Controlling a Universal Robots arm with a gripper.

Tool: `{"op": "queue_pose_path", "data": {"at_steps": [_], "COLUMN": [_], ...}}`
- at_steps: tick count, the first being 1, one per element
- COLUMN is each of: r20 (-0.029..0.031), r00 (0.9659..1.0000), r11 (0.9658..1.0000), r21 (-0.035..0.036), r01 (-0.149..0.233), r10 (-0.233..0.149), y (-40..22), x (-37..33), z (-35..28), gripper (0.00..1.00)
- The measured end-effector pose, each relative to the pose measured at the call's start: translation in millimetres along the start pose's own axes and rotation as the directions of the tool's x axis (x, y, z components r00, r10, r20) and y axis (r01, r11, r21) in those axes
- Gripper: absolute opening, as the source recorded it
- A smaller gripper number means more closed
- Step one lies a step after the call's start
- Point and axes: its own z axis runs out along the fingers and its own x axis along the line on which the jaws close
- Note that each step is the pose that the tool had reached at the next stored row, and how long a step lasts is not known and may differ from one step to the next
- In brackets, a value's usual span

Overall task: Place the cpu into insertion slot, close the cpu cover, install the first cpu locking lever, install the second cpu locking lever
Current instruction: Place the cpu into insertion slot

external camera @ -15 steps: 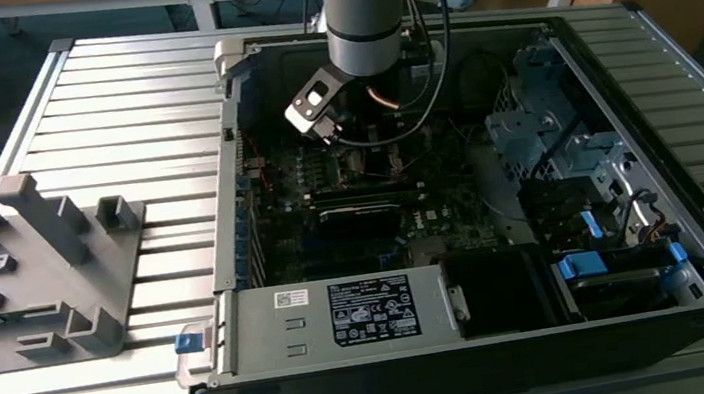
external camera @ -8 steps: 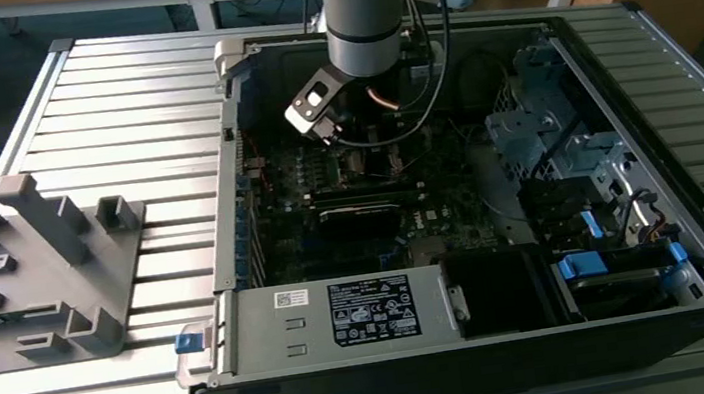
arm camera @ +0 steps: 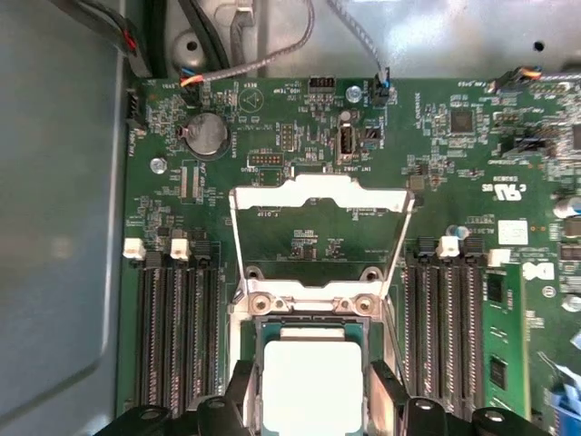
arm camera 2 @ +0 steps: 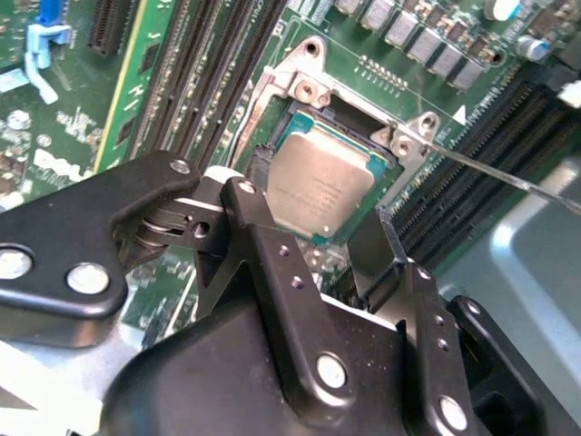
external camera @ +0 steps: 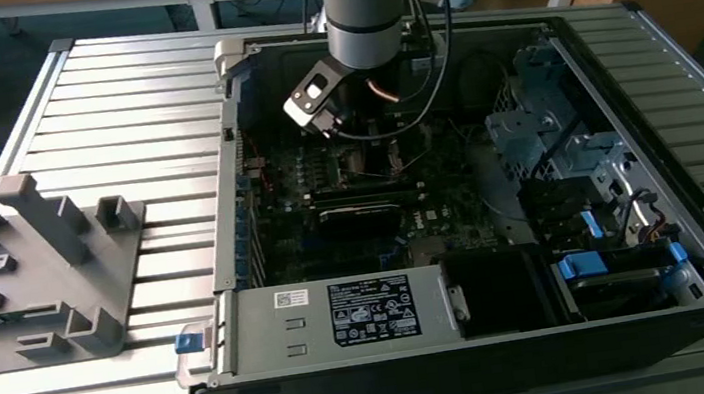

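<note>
In both wrist views the cpu (arm camera 2: 313, 182) (arm camera: 313, 363), a silver-faced square chip, sits between my two black fingers (arm camera 2: 261, 163). My gripper (arm camera 2: 324, 193) (arm camera: 313, 389) is part open, not shut on it. The chip lies level within the silver rim of the insertion slot (arm camera: 313, 320) (arm camera 2: 300, 113); I cannot tell whether it rests fully in it. The cpu cover (arm camera: 318, 189) is swung open, its window frame lying back over the board beyond the hinge. A thin locking lever (arm camera 2: 508, 173) stands out to one side. In the exterior view my gripper (external camera: 365, 140) reaches down into the computer case.
Long black memory slots (arm camera: 177, 327) flank the socket, with a green module (arm camera: 499, 345) beside one bank. Cables (arm camera: 254, 54) run along the case wall. The power supply (external camera: 339, 314) and drive cages (external camera: 561, 141) crowd the case. A grey fixture (external camera: 38, 266) stands at the exterior view's left.
</note>
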Motion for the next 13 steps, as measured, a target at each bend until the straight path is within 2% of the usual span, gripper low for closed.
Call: {"op": "queue_pose_path", "data": {"at_steps": [4, 13], "r20": [0.0002, 0.0], "r00": [1.0, 1.0], "r11": [1.0, 1.0], "r21": [0.0001, 0.0], "r01": [0.0, 0.0], "r10": [0.0, 0.0], "y": [0.6, 0.6], "x": [0.2, 0.3], "z": [-10.1, -11.0], "gripper": [0.61, 0.6]}}
